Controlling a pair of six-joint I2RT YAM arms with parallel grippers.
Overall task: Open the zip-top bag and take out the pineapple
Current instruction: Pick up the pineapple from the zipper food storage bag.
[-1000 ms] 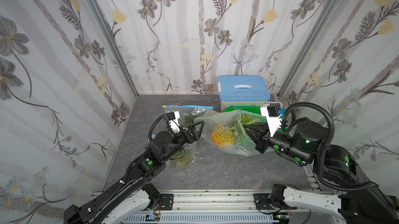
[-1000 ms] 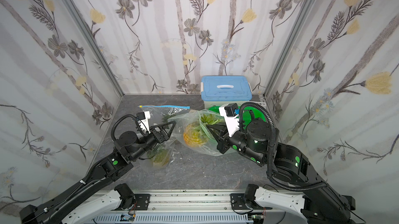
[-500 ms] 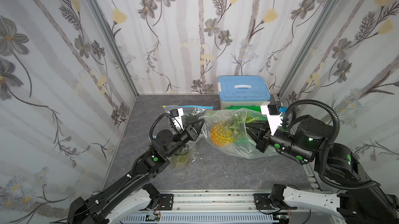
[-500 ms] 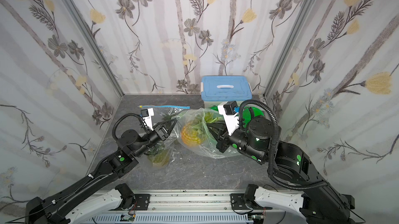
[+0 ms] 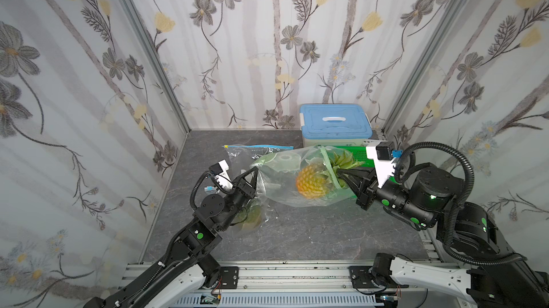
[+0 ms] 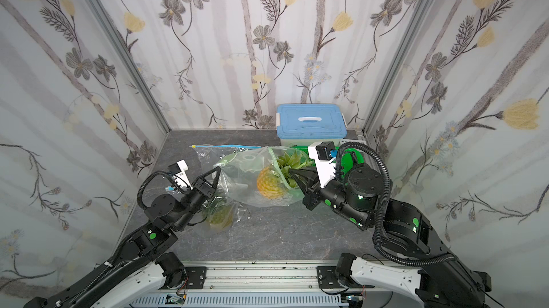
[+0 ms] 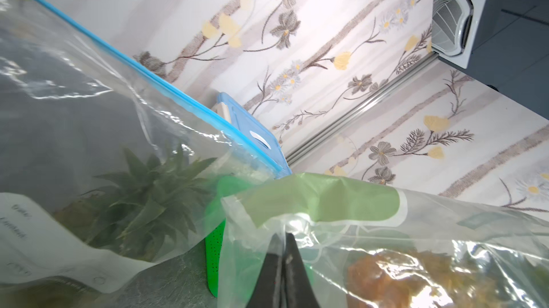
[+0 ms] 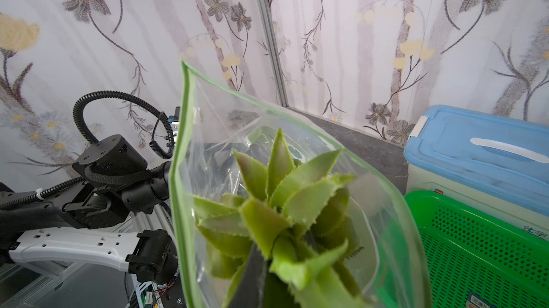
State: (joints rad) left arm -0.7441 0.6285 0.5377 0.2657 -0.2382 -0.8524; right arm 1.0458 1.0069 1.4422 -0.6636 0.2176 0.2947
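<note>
The clear zip-top bag point(image 5: 282, 178) point(image 6: 243, 178) with a green zip edge point(image 8: 178, 172) hangs stretched above the table between my two grippers. Inside it is the pineapple point(image 5: 310, 183) point(image 6: 269, 184), yellow-bodied, with its green crown point(image 8: 276, 202) pointing out of the open mouth. My right gripper point(image 5: 338, 171) point(image 6: 291, 171) point(image 8: 267, 259) reaches into that mouth and is shut on the crown leaves. My left gripper point(image 5: 256, 169) point(image 6: 218, 169) point(image 7: 283, 236) is shut on the bag's point(image 7: 386, 232) opposite, closed end, pinching the film.
A second clear bag with a blue zip point(image 5: 258, 146) point(image 7: 148, 74) lies on the table under my left arm, with another pineapple point(image 5: 251, 217) inside. A blue-lidded box point(image 5: 335, 123) and a green basket point(image 5: 353, 155) point(image 8: 475, 247) stand at the back right. Walls enclose three sides.
My left gripper was open beside the bag and has shut on its far end. The right gripper has kept the bag and pineapple at about the same height.
</note>
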